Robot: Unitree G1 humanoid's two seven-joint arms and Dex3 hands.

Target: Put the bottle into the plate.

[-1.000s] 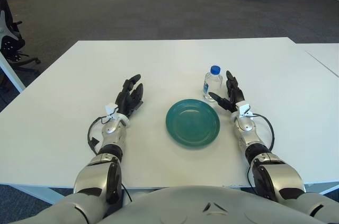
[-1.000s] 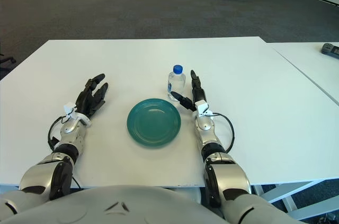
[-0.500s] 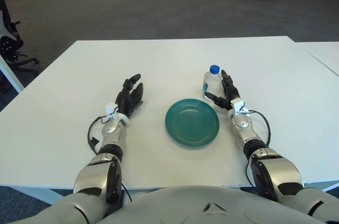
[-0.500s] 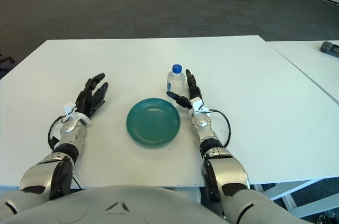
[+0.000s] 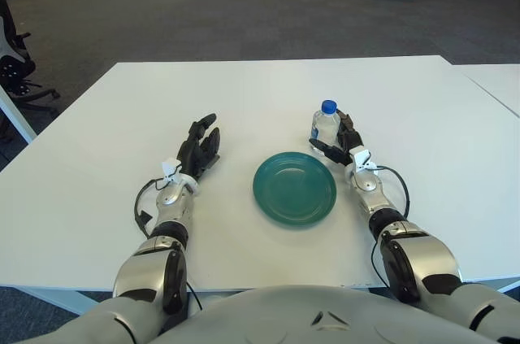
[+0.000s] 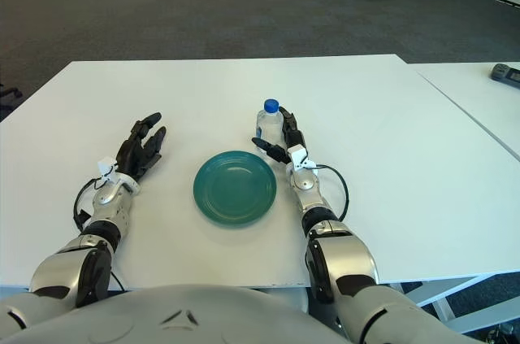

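Clear plastic with a blue cap, the bottle (image 5: 325, 124) stands upright on the white table (image 5: 97, 157), just behind the far right rim of the green plate (image 5: 294, 188). Our right hand (image 5: 340, 145) sits against its right side, fingers spread around it and starting to close. Our left hand (image 5: 197, 149) is held still above the table, left of the plate.

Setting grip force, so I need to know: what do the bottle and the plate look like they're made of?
The bottle looks like thin clear plastic: you can see through its body, and it has a blue screw cap. The plate is teal with a smooth, faintly glossy surface; it could be glazed ceramic or hard plastic, the look does not settle it.
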